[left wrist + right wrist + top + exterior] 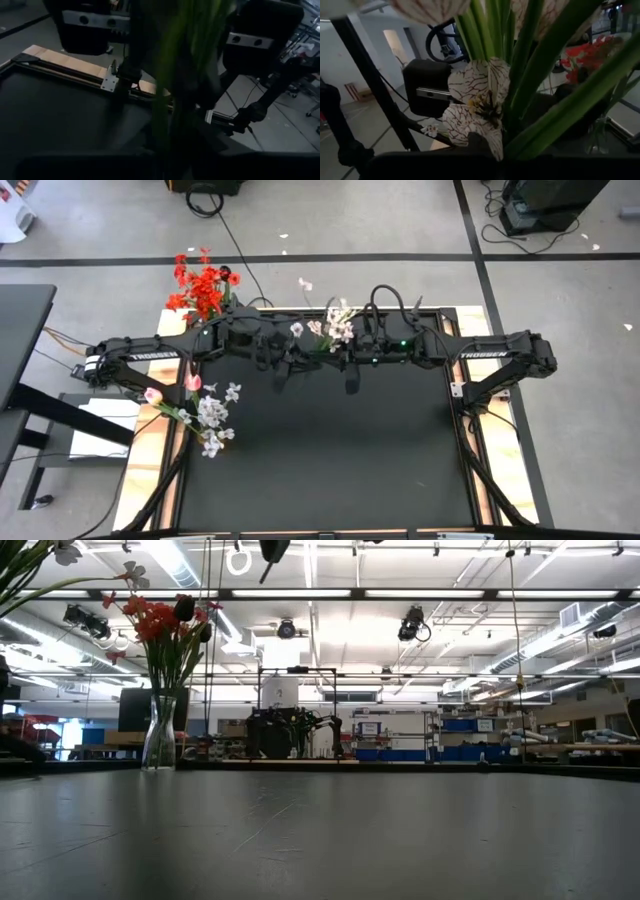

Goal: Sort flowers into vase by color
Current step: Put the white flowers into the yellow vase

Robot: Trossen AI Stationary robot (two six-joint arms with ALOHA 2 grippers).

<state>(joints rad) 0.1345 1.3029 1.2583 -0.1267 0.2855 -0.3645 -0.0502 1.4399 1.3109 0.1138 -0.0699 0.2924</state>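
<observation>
A white small-blossom spray (332, 328) with green stems hangs in the air over the table's far middle, between my two grippers. My left gripper (288, 358) comes from the left and is closing on the spray's stems (185, 75), which fill the left wrist view. My right gripper (352, 360) comes from the right. A veined white blossom (480, 107) and leaves sit right in front of its camera. The red sprays (205, 288) stand in a glass vase (160, 735) at the far left corner. Pink tulips (152, 395) and white sprays (212, 418) stand at the left edge. My right gripper holds the white spray by its green stems (172, 115), which run down between the fingers. The stems themselves and the dark hide the exact place of contact. The spray is lifted clear of the table, its blossoms (340, 315) toward the right arm.
The black mat (330, 450) lies bare in front of both arms, with a wooden border (150, 450) around it. The vase of red sprays (590, 55) stands close behind the left arm. The two arms nearly meet at the far middle.
</observation>
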